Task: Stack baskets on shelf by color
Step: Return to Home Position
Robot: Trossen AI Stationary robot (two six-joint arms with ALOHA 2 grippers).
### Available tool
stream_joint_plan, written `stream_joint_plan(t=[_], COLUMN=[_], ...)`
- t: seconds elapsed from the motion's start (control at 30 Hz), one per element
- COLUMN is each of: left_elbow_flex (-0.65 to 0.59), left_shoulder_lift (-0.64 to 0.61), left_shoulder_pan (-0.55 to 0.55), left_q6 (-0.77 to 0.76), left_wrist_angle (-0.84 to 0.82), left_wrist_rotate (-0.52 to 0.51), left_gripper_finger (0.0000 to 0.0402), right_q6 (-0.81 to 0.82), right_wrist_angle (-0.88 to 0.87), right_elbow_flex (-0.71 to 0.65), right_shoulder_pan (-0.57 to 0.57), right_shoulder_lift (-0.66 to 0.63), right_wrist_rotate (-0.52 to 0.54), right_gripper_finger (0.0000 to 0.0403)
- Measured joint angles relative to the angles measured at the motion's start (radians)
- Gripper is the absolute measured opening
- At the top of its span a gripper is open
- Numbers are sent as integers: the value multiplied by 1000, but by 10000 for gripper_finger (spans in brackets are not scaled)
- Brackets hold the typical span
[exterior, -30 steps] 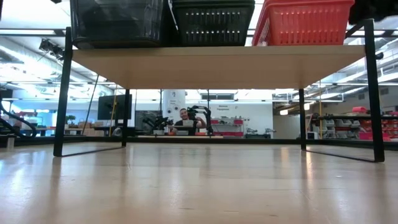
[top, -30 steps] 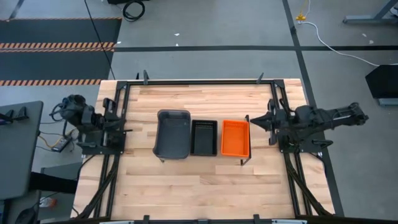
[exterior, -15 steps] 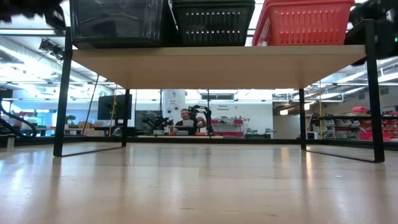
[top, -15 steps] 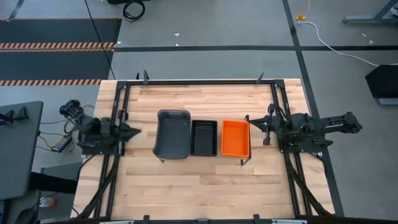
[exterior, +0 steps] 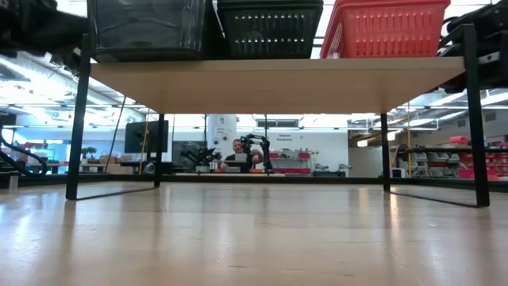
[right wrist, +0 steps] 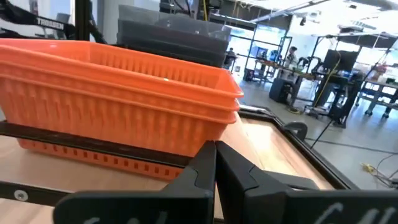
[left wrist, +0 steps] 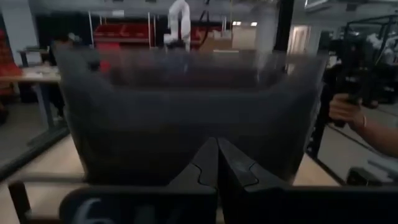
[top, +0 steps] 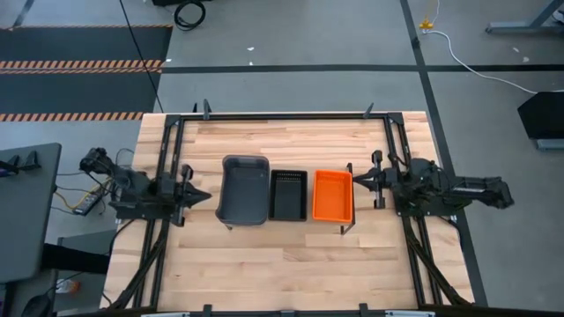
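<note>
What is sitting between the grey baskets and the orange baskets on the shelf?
The black perforated baskets stand between the grey baskets and the orange baskets, side by side on the shelf. The high view shows it; the low view agrees.

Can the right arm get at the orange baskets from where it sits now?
Probably yes: the right gripper, shut, faces the orange baskets with only the shelf's black end frame between them; it would need to open first.

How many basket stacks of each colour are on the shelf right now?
Grey stack: 1
Black stack: 1
Orange stack: 1
Total: 3 stacks. The number of baskets inside each stack cannot be counted from these views.
</note>
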Motion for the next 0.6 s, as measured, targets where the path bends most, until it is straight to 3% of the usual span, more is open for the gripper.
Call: stream_joint_plan(t=[0.4,0.6], left_elbow_flex=[-22,-22], left_shoulder_lift=[0,0], left_shoulder_pan=[128,225], left_q6=[-2,-3], left_wrist_angle=[6,8], left_wrist_rotate=[151,295], left_gripper_finger=[0,0], right_q6=[71,123], right_wrist_angle=[-1,-2], right_elbow_flex=[0,0], right_shoulder_pan=[-53,-53], right_shoulder_lift=[-1,-1], right_wrist_rotate=[-12,-11], right_gripper_finger=[11,11])
